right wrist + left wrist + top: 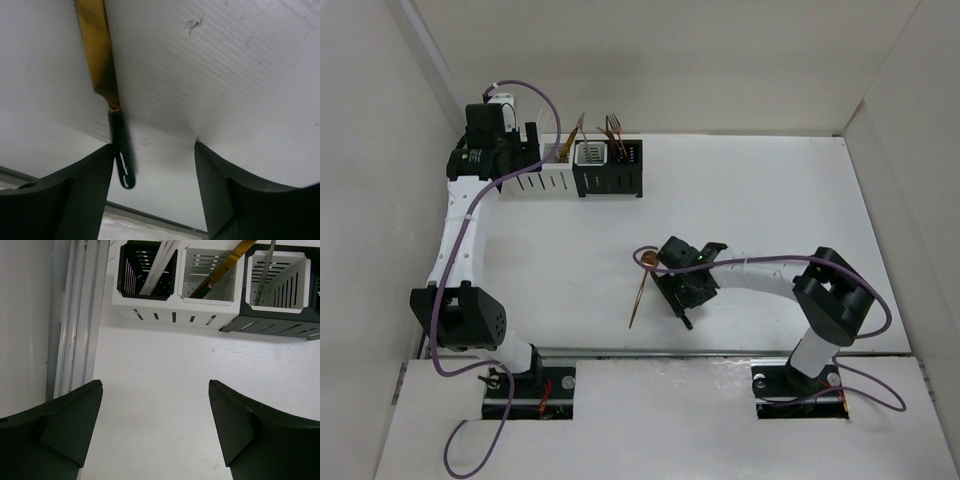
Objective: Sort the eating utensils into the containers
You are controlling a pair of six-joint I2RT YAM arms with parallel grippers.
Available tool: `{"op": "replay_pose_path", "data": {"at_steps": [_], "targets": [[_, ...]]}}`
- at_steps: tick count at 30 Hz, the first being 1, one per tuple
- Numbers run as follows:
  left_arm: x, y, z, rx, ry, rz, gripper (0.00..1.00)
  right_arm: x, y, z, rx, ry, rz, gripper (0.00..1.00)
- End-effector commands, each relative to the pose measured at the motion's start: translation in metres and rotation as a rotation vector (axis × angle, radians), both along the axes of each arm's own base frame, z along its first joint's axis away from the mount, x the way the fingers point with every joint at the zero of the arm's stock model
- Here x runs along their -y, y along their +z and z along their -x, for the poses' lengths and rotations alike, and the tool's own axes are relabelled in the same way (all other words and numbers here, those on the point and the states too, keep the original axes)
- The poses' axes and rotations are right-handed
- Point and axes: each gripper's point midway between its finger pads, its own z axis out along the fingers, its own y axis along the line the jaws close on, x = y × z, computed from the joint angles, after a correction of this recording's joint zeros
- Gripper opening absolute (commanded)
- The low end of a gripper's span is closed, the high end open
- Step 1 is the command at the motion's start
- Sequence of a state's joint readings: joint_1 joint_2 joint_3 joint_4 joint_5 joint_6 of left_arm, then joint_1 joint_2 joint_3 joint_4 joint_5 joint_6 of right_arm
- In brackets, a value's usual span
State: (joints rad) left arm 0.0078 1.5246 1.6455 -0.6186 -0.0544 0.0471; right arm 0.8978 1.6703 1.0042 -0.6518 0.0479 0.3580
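Note:
A utensil with a gold blade [97,50] and a dark handle [121,157] lies on the table. My right gripper [152,146] is open and low over it, with the handle end beside the left finger's inner face. In the top view it lies under the right gripper [680,305], its dark handle end sticking out. The containers [582,170] stand in a row at the far left. My left gripper [155,382] is open and empty above the table just in front of them [533,150]. They hold pale chopsticks [157,265], a gold utensil [222,270] and a silver one [267,267].
An aluminium rail [80,315] runs along the left wall beside the containers. Forks [615,125] stick up from the black containers. A purple cable [760,262] loops along the right arm. The table's near edge [670,352] lies close behind the right gripper.

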Motion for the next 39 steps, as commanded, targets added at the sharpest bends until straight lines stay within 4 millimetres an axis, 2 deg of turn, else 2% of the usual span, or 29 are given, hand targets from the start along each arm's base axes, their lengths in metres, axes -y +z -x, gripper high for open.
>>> {"op": "replay_pose_path", "data": {"at_steps": [1, 3, 7, 8, 10, 11, 14, 16, 18, 19, 20, 22, 23, 24, 26, 27, 28, 30, 32, 33, 34, 35, 36, 37, 38, 39], "targets": [[-0.001, 0.034, 0.009, 0.094, 0.012, 0.001, 0.85, -0.027, 0.004, -0.018, 0.065, -0.02, -0.063, 0.69], [-0.001, 0.034, 0.009, 0.094, 0.012, 0.001, 0.85, -0.027, -0.003, -0.02, 0.066, -0.023, -0.049, 0.65], [-0.001, 0.034, 0.009, 0.094, 0.012, 0.001, 0.85, -0.03, -0.013, -0.023, 0.048, -0.005, -0.017, 0.45], [-0.001, 0.034, 0.009, 0.094, 0.012, 0.001, 0.85, -0.028, -0.017, -0.024, 0.048, -0.007, -0.003, 0.33], [-0.001, 0.034, 0.009, 0.094, 0.012, 0.001, 0.85, -0.028, -0.014, -0.029, 0.07, -0.013, 0.003, 0.15], [-0.001, 0.034, 0.009, 0.094, 0.012, 0.001, 0.85, -0.023, -0.012, -0.029, 0.076, -0.017, 0.021, 0.0], [0.001, 0.034, 0.009, 0.093, -0.004, 0.0, 0.85, -0.008, 0.002, -0.033, 0.125, -0.035, 0.07, 0.0], [0.01, 0.034, 0.008, 0.093, -0.047, 0.029, 0.84, -0.006, 0.03, -0.038, 0.179, -0.048, 0.049, 0.0], [0.022, 0.032, 0.007, 0.083, -0.103, 0.05, 0.84, 0.006, 0.062, -0.046, 0.26, -0.075, 0.063, 0.0], [0.032, 0.03, 0.009, 0.074, -0.143, 0.06, 0.84, 0.009, 0.093, -0.051, 0.333, -0.107, 0.018, 0.0], [0.042, 0.031, 0.007, 0.074, -0.191, 0.092, 0.84, 0.017, 0.114, -0.06, 0.408, -0.138, 0.022, 0.0], [0.057, 0.031, 0.008, 0.066, -0.257, 0.114, 0.84, 0.021, 0.175, -0.078, 0.543, -0.212, -0.08, 0.0], [0.066, 0.031, 0.009, 0.066, -0.297, 0.119, 0.84, 0.023, 0.195, -0.086, 0.588, -0.245, -0.108, 0.0], [0.075, 0.037, 0.01, 0.078, -0.338, 0.145, 0.84, 0.018, 0.235, -0.106, 0.676, -0.289, -0.186, 0.0], [0.091, 0.038, 0.012, 0.072, -0.415, 0.175, 0.84, 0.004, 0.281, -0.123, 0.797, -0.262, -0.274, 0.0], [0.112, 0.046, 0.019, 0.083, -0.512, 0.23, 0.84, -0.009, 0.304, -0.13, 0.846, -0.239, -0.355, 0.0], [0.121, 0.042, 0.022, 0.065, -0.561, 0.257, 0.84, -0.033, 0.344, -0.145, 0.949, -0.246, -0.516, 0.0], [0.163, 0.059, 0.044, 0.078, -0.767, 0.356, 0.84, -0.059, 0.379, -0.156, 1.021, -0.219, -0.691, 0.0], [0.188, 0.071, 0.062, 0.088, -0.91, 0.406, 0.84, -0.087, 0.42, -0.159, 1.085, -0.164, -0.874, 0.0], [0.2, 0.073, 0.074, 0.083, -0.984, 0.428, 0.84, -0.102, 0.414, -0.168, 1.064, -0.16, -0.89, 0.0], [0.211, 0.085, 0.087, 0.097, -1.076, 0.486, 0.84, -0.113, 0.419, -0.169, 1.052, -0.142, -0.928, 0.0], [0.215, 0.089, 0.094, 0.104, -1.124, 0.507, 0.84, -0.119, 0.437, -0.17, 1.067, -0.138, -0.976, 0.0], [0.218, 0.092, 0.1, 0.104, -1.159, 0.532, 0.84, -0.129, 0.433, -0.174, 1.057, -0.118, -0.984, 0.0], [0.224, 0.095, 0.107, 0.102, -1.199, 0.555, 0.84, -0.135, 0.437, -0.173, 1.049, -0.107, -1.012, 0.0], [0.227, 0.098, 0.113, 0.108, -1.238, 0.571, 0.84, -0.138, 0.45, -0.169, 1.06, -0.092, -1.063, 0.0], [0.228, 0.095, 0.114, 0.105, -1.249, 0.575, 0.84, -0.142, 0.448, -0.17, 1.058, -0.08, -1.072, 0.0]]}}
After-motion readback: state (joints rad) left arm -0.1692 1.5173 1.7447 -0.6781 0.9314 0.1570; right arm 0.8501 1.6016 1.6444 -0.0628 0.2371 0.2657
